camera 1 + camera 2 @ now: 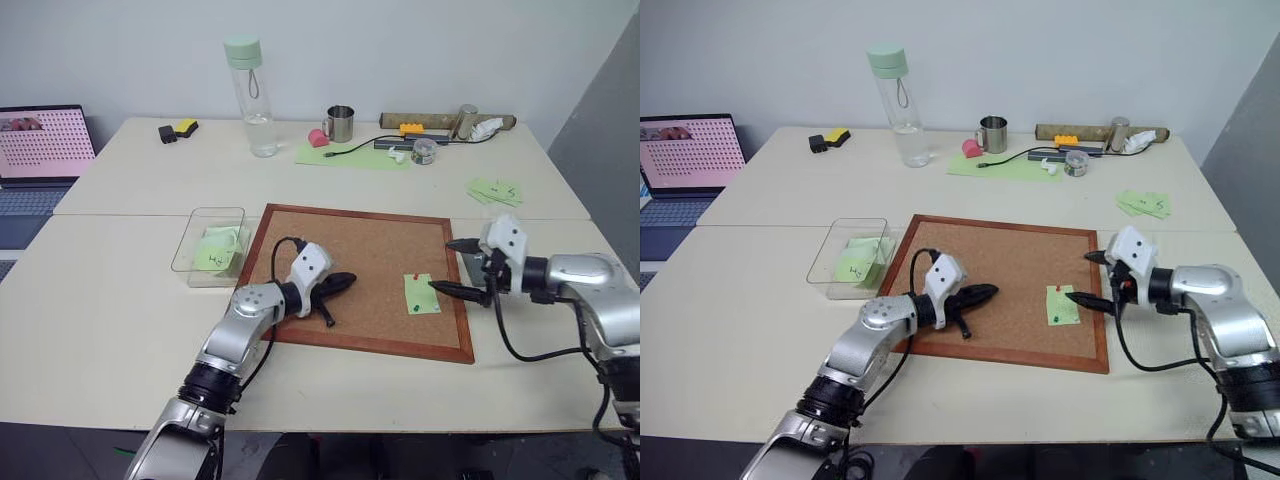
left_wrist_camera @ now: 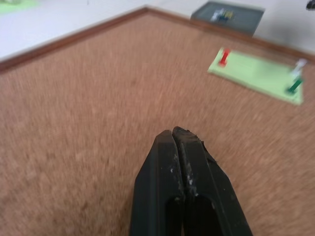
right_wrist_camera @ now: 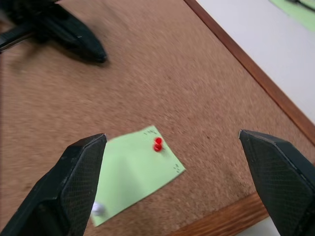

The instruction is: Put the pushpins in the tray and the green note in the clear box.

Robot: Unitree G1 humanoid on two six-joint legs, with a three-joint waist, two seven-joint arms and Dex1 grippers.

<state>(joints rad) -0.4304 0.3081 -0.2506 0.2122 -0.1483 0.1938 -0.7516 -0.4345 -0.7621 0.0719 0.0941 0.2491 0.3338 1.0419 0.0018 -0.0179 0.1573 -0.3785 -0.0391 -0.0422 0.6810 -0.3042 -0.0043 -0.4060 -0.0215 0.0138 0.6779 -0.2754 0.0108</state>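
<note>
The green note [image 1: 421, 294] lies on the right part of the corkboard [image 1: 350, 250], held by a red pushpin [image 1: 414, 276] at its far end and a green pushpin [image 1: 412, 308] at its near end. My right gripper [image 1: 442, 265] hovers open just right of the note, its fingers spread either side of the red pushpin [image 3: 157, 144]. My left gripper [image 1: 345, 282] is shut and empty over the board's middle, pointing toward the note [image 2: 256, 73]. The grey tray [image 2: 229, 17] sits past the board's right edge, partly hidden behind my right gripper. The clear box [image 1: 190, 240] stands left of the board.
The clear box holds green notes with handwriting. At the back stand a tall clear bottle [image 1: 252, 95], a metal cup [image 1: 341, 123], a large green sheet [image 1: 350, 155] and cables. More handwritten green notes [image 1: 497, 190] lie at the right. A laptop [image 1: 40, 150] sits far left.
</note>
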